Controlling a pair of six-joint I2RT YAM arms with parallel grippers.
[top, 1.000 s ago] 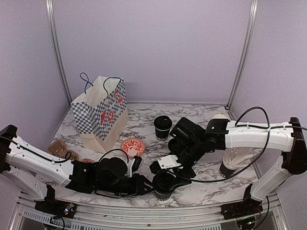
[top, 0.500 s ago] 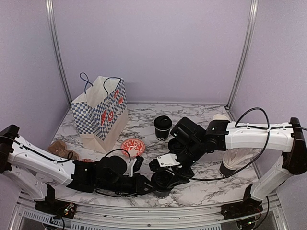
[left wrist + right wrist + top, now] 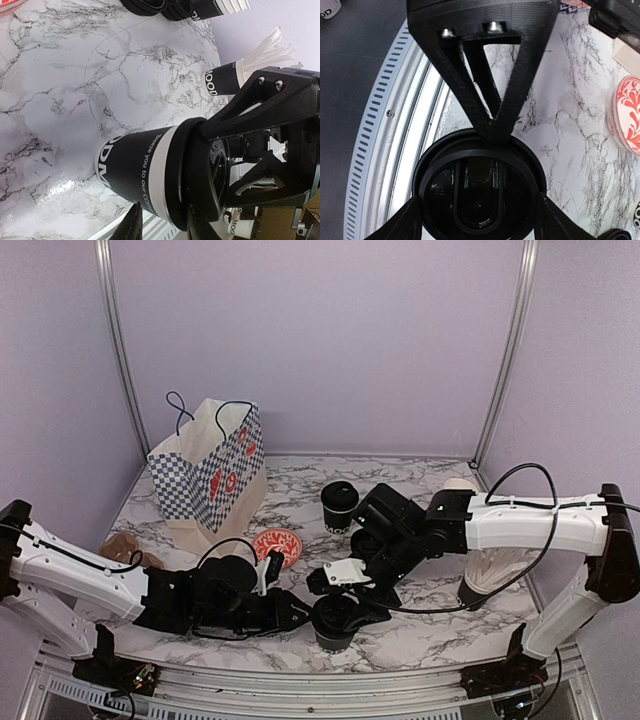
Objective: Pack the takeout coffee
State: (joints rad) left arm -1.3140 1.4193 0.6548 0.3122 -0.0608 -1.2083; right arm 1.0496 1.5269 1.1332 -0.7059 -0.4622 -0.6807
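— Cup [image 3: 333, 624] and both hands slid slightly toward the left.
— Where now?
— Bottom centre of the table [image 3: 450, 585]. Right hand [image 3: 343, 604] is clenched on its lid [image 3: 480, 200]; left hand [image 3: 292, 614] touches its side, grip unclear.

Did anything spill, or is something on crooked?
Nothing spilled that I can see. The odd bit is the black lid on the near cup: a pale band of rim shows under it, so it looks like it isn't pushed all the way down. The right fingers grip it.
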